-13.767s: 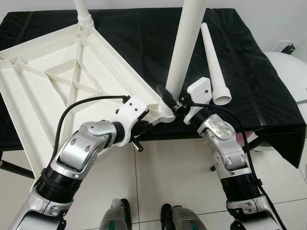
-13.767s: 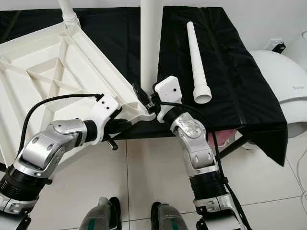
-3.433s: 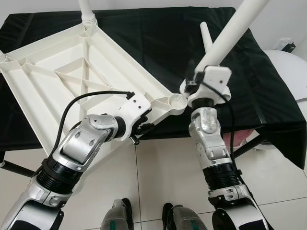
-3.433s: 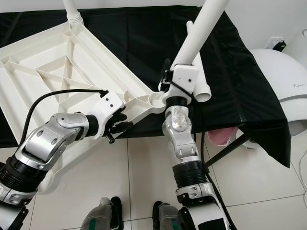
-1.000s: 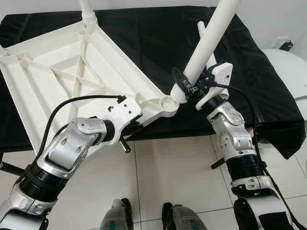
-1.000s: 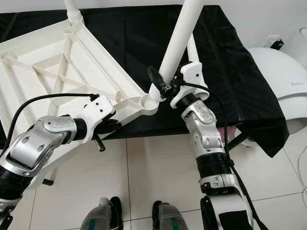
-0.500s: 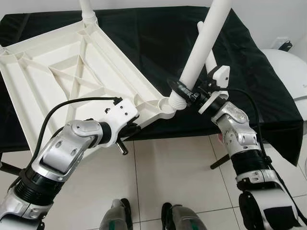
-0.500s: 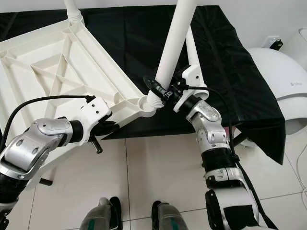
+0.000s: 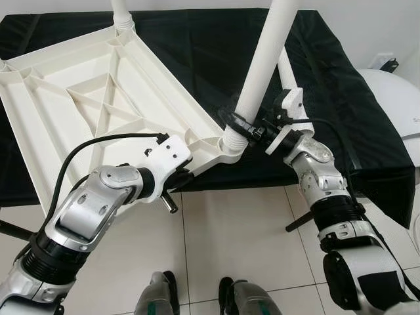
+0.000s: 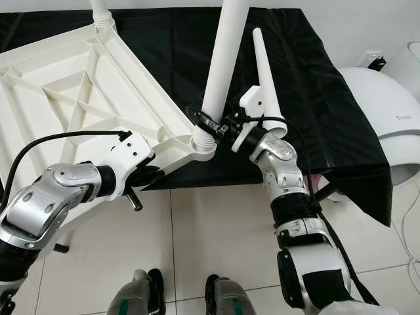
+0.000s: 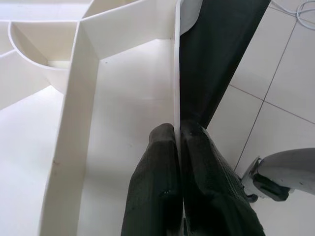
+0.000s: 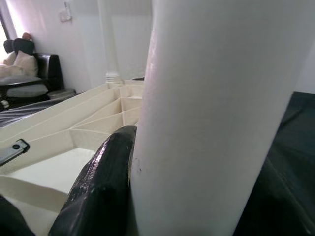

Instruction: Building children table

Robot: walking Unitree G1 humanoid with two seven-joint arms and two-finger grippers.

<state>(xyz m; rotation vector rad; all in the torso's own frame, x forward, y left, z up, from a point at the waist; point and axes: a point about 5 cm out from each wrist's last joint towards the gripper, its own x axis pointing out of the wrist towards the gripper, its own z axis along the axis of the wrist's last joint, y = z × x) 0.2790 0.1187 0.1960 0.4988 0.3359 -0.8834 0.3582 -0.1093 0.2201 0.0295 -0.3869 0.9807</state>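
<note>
Over the last second I've kept the held leg's ribbed foot at the corner socket (image 9: 230,146) of the tabletop (image 9: 98,105), and the leg has swung more upright; I judge the leg is now entered but not yet pressed fully home. My right gripper (image 9: 244,129) is clamped around the leg just above the socket, one black finger (image 12: 101,191) wrapping its side. My left gripper (image 11: 179,177) is pinched narrow on the tabletop's thin edge wall beside the same socket, bracing it. The leg's long axis runs from the socket up and away, leaning slightly toward the far side, narrow end up. Another leg (image 9: 121,10) stands at the corner far from the socket, and a spare leg (image 10: 266,82) lies on the black cloth (image 9: 348,85) just behind the held one
</note>
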